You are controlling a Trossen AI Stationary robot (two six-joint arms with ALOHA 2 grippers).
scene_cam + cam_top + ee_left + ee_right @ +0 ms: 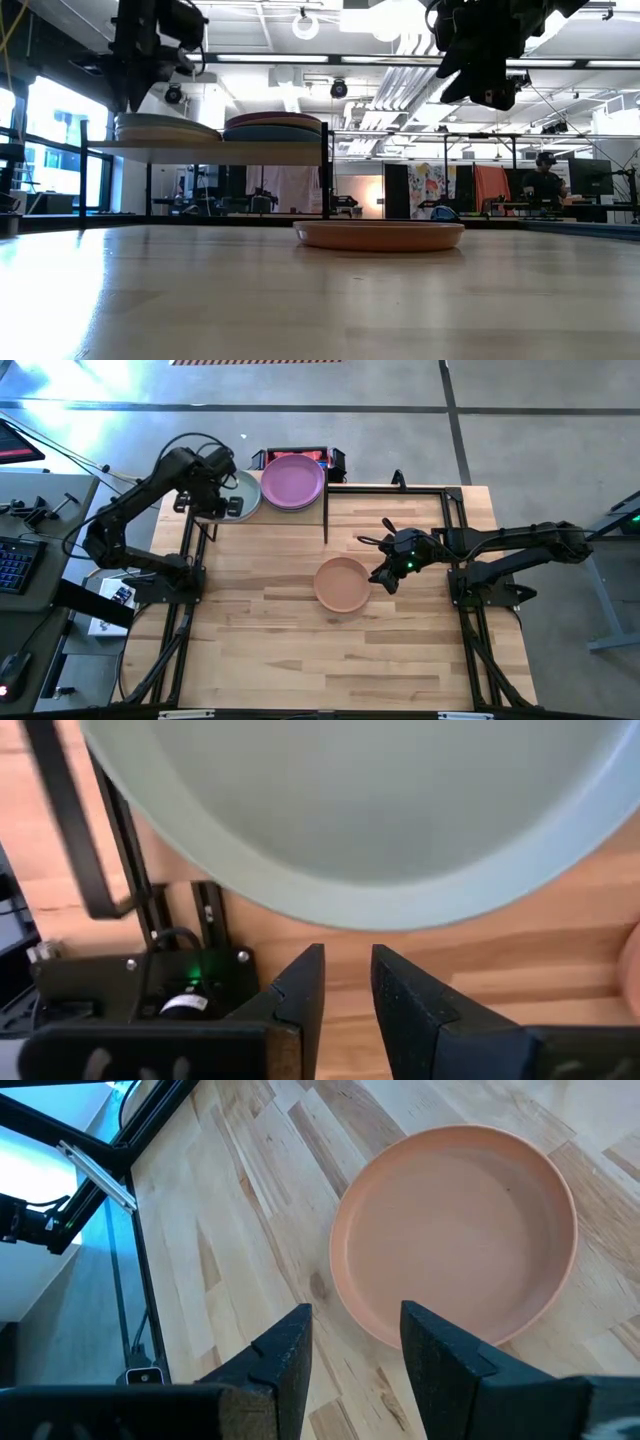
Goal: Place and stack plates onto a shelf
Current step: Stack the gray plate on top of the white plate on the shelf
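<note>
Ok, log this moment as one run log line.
left claw: nearly shut, above sage green plate on shelf | right claw: open, above peach plate on table | purple plate: tops other stack

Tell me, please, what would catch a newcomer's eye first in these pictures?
Probably the round matte peach plate lying alone mid-table, with the right gripper hovering open-jawed at its rim. Next, the round purple plate topping a stack on the light-wood shelf, beside a sage-green plate under the left gripper.

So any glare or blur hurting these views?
High view: bright glare streaks on the floor, table evenly lit. Low view: ceiling lights are bright, but the shelf stays clear; near tabletop soft. Left wrist view: sage plate slightly blurred.
</note>
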